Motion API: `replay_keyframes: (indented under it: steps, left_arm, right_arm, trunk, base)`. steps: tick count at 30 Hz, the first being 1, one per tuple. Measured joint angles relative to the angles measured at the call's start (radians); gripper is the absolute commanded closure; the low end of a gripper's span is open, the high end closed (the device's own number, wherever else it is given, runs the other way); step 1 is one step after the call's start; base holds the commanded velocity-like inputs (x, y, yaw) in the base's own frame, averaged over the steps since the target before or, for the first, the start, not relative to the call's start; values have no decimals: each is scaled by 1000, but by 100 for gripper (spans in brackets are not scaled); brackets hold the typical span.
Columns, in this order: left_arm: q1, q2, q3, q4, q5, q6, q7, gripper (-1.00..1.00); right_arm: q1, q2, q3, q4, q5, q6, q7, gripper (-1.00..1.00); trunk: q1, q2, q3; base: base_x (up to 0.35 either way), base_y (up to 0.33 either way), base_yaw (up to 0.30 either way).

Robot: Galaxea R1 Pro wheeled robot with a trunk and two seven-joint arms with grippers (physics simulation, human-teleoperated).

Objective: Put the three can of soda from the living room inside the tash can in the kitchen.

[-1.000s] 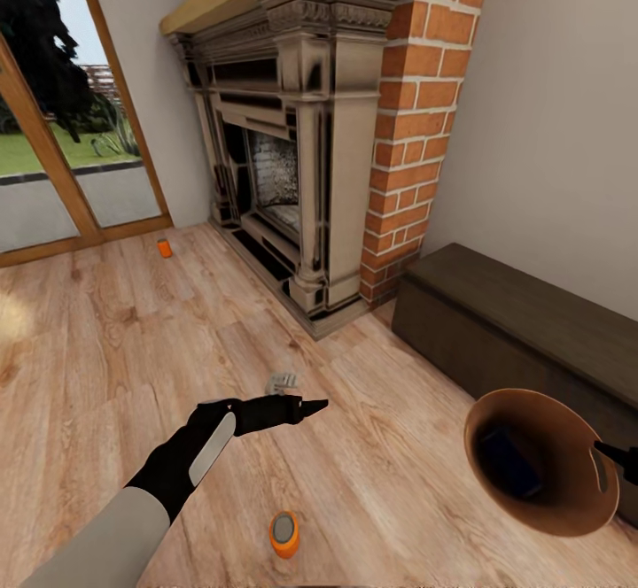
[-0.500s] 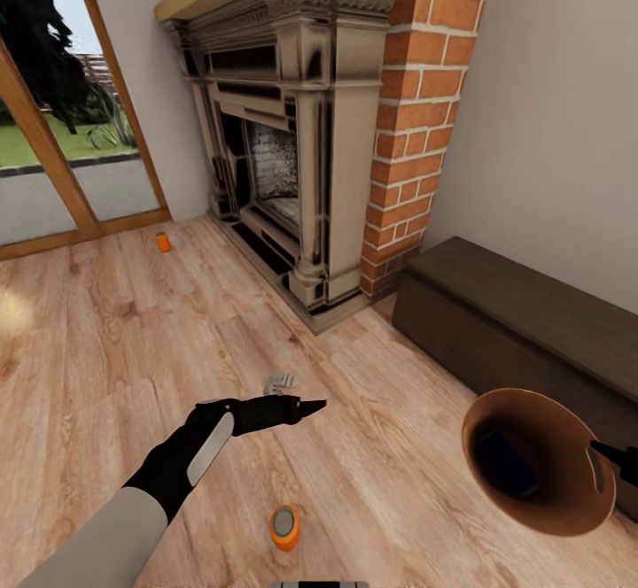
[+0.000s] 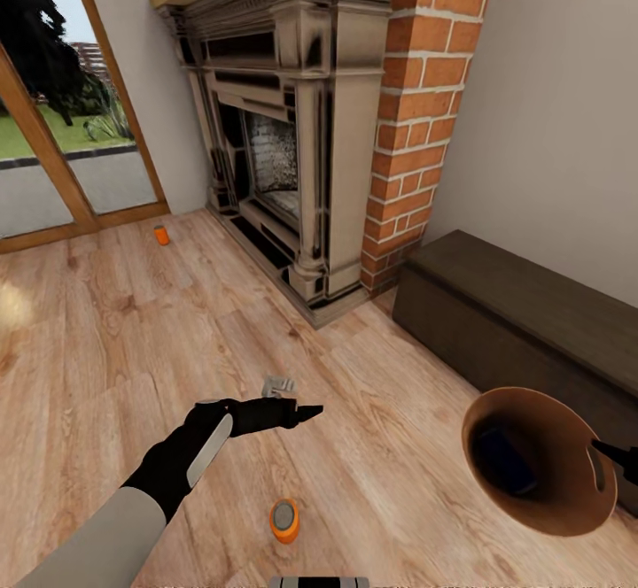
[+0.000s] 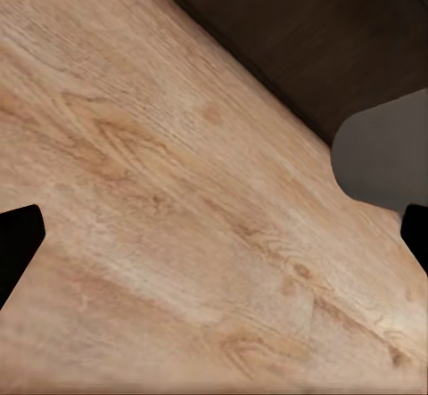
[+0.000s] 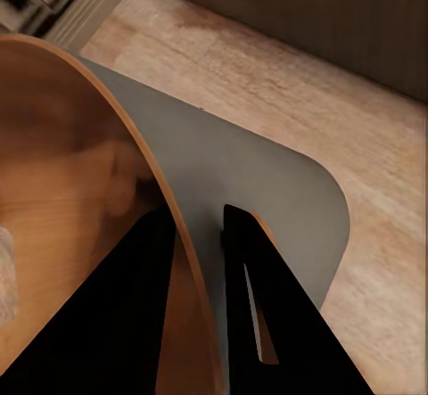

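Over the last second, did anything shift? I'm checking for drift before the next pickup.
Only the camera moved a little. The right tool still grips the trash can rim, the blue can inside. The left tool still hovers open near the nearer orange can.

Near soda can (image 3: 284,520) on the floor (image 3: 106,340) below the left claw (image 3: 306,411), trash can (image 3: 567,517) right, blue can (image 3: 507,471) inside, far can (image 3: 161,235) left of fireplace (image 3: 292,145)

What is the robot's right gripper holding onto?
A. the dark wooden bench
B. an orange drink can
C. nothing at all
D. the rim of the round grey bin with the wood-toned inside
D: in the right wrist view the right gripper has one finger on each side of the round grey bin's wall at the rim.
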Motion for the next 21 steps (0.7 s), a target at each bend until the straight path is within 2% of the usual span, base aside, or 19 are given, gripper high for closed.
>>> replay_keyframes:
  steps: [5,17,21]
  left_arm:
    - [0,-4,0,9,-9,-2,0,-100]
    - [0,-6,1,13,-12,-2,1,-100]
    - [0,-6,1,13,-13,-1,2,-100]
  right_arm:
    - [0,8,6,1,0,3,1,100]
    - [0,9,0,6,8,1,1,100]
    - [0,10,0,7,55,-4,0,100]
  trunk:
    - [0,0,-8]
    - [0,0,-28]
    - [0,0,-34]
  base:
    - [0,0,0]
    - [0,0,0]
    - [0,0,0]
